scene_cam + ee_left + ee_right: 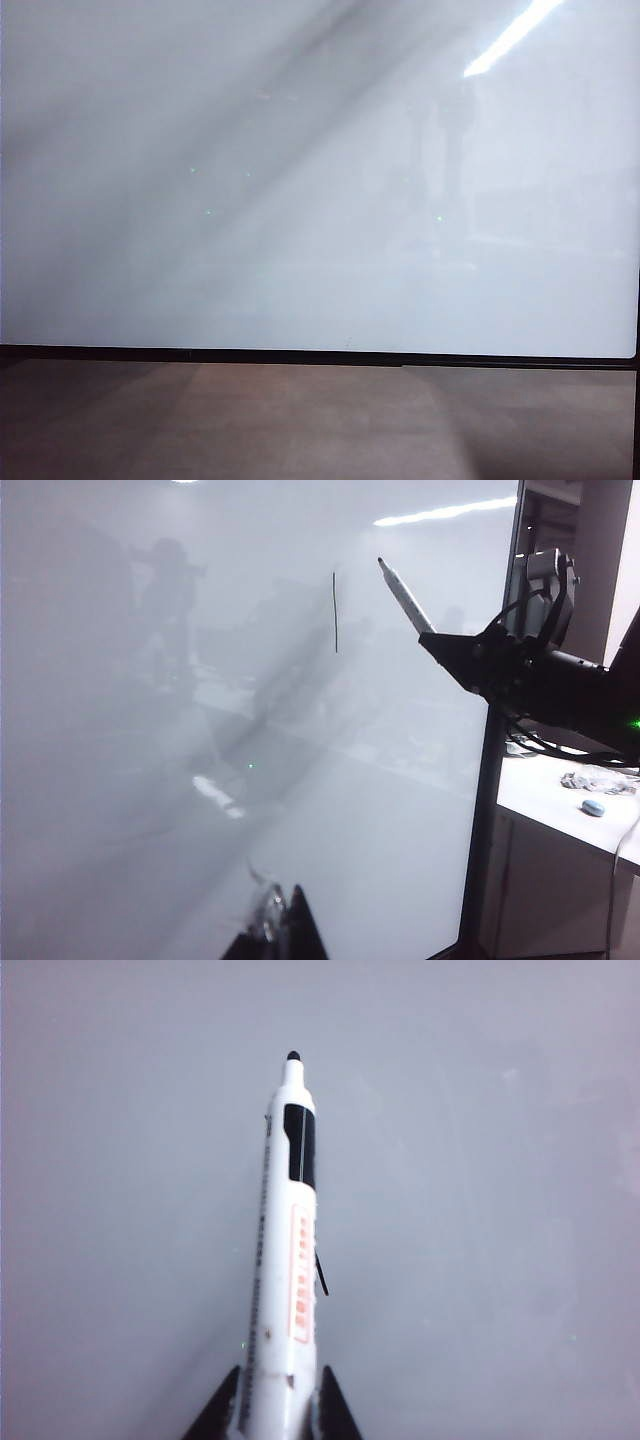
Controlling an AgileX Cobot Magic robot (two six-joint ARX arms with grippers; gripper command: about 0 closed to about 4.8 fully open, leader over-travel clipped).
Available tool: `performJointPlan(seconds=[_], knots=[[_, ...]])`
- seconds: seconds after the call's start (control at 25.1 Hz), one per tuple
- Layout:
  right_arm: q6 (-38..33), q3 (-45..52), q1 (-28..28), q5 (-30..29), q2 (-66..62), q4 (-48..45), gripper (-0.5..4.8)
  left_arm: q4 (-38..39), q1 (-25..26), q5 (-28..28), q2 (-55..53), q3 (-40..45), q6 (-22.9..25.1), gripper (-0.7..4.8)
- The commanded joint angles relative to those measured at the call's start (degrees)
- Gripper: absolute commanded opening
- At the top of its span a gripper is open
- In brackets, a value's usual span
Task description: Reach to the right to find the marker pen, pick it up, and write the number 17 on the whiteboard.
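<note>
Between the two dark fingers of the right gripper, a white marker pen is clamped by its lower barrel, one finger on each side. The pen carries an orange label and a black band below the neck, and its black tip points away from the gripper toward the whiteboard, which fills the whole right wrist view behind it. Whether the tip touches the board cannot be told from that view.

In the left wrist view the same right gripper shows as a dark wedge with cables trailing from the arm, reaching in from the board's right edge; the marker pen juts out of it at a slant with its tip close to the whiteboard. A single thin, nearly upright black stroke stands on the board just beside the pen tip, in the upper part of the board.

The left gripper hangs near the board's lower edge, well apart from the stroke; only dark finger ends show, and whether they stand apart or together cannot be told.

Beyond the board's black frame lies a white surface bearing a small blue object.

In the exterior view the whiteboard spans the picture, mirroring a bright light strip, above a brown-grey matte panel.
</note>
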State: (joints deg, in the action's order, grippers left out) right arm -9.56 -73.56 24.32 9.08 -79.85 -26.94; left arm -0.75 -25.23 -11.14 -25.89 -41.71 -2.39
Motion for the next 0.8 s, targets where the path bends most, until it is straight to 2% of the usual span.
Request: performJointPlan(seconds=[0.04,0.8], knots=[[0.22,-2.62,-0.63,-0.2,-1.25,-0.07,-0.04,-0.42,0.04,0.0,0.04,-0.33,0.07,-0.05],[0.59,-5.97,-1.31,-0.22,-4.92,1.03,-0.04,-0.2,0.04,0.83,0.09,-0.33,0.07,-0.05]])
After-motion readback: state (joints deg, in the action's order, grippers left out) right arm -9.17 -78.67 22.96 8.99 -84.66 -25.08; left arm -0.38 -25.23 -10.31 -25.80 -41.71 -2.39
